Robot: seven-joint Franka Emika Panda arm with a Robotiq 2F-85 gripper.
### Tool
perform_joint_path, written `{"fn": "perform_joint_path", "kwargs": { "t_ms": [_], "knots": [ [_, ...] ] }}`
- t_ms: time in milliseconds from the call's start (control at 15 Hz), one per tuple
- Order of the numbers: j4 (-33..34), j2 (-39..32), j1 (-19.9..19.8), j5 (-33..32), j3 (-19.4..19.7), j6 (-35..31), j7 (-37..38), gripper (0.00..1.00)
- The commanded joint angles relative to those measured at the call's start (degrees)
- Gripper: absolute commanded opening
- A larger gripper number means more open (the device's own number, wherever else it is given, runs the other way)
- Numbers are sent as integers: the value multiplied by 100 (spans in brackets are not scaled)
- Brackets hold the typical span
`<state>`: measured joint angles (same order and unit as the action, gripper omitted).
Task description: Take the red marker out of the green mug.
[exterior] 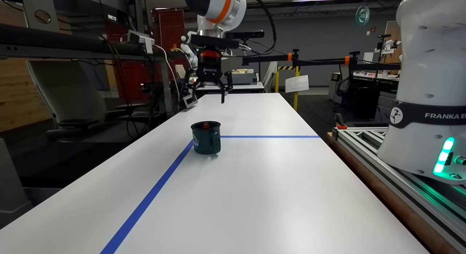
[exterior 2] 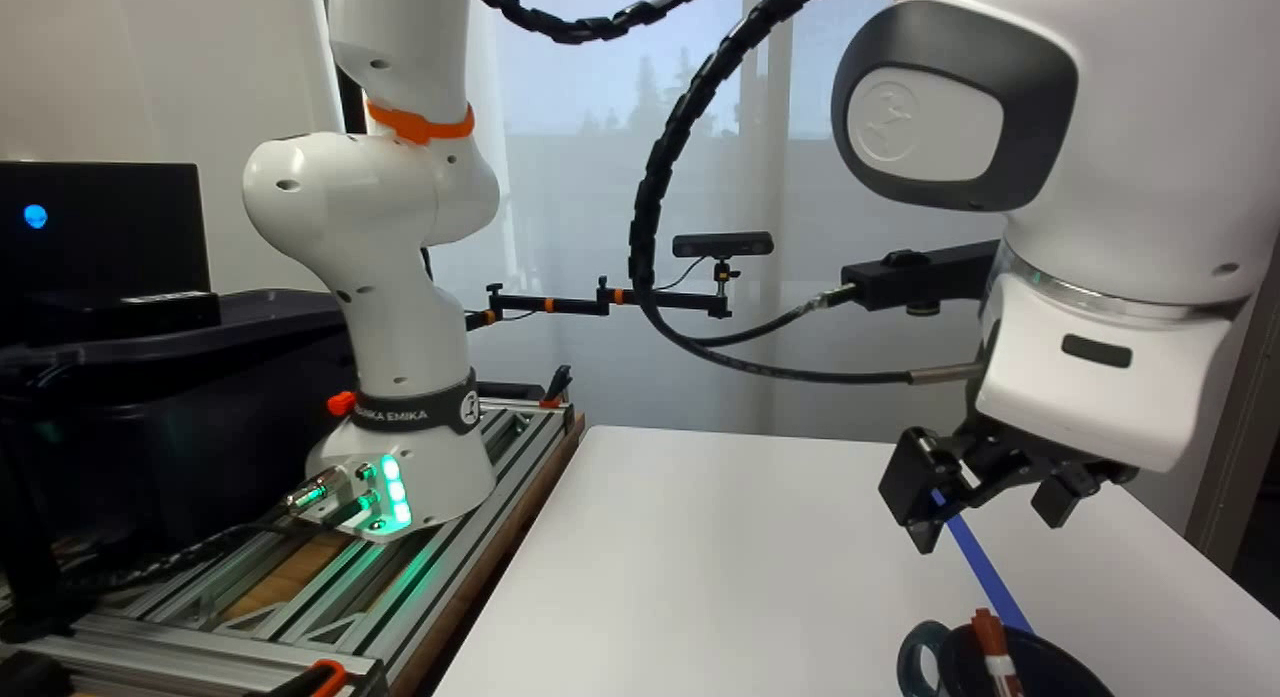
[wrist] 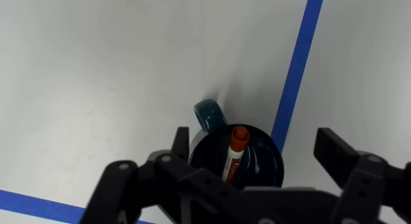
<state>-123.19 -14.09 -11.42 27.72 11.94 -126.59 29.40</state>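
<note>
The green mug (exterior: 206, 143) stands upright on the white table, near a corner of the blue tape. In an exterior view (exterior 2: 1060, 667) the frame's bottom edge cuts it off. In the wrist view the mug (wrist: 268, 161) shows from above, its handle toward the upper left. The red marker (wrist: 237, 150) leans inside, red cap end up near the rim; its lower part is hidden. It also shows in both exterior views (exterior: 206, 125) (exterior 2: 992, 645). My gripper (exterior: 208, 97) is open and empty, above table and mug; it also shows in the other views (exterior 2: 992, 532) (wrist: 252, 137).
Blue tape lines (exterior: 156, 192) run along and across the white table (exterior: 262, 195). The robot base (exterior: 426, 144) stands on a metal frame beside the table. A small grey device (exterior: 190, 101) sits at the table's edge. A dark rack (exterior: 83, 42) and chair (exterior: 69, 93) stand beside it.
</note>
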Motion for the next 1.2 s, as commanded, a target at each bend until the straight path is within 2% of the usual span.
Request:
{"fn": "perform_joint_path", "kwargs": {
  "t_ms": [0,400,1000,1067,1133],
  "knots": [
    [21,-36,2,-6,-2,5,41,100],
    [161,-205,-10,-45,13,-29,88,100],
    [871,-962,-240,118,40,55,15,100],
    [955,-1037,-274,168,20,80,-5,96],
    [1011,-1093,-296,200,6,80,-6,80]
  ]
}}
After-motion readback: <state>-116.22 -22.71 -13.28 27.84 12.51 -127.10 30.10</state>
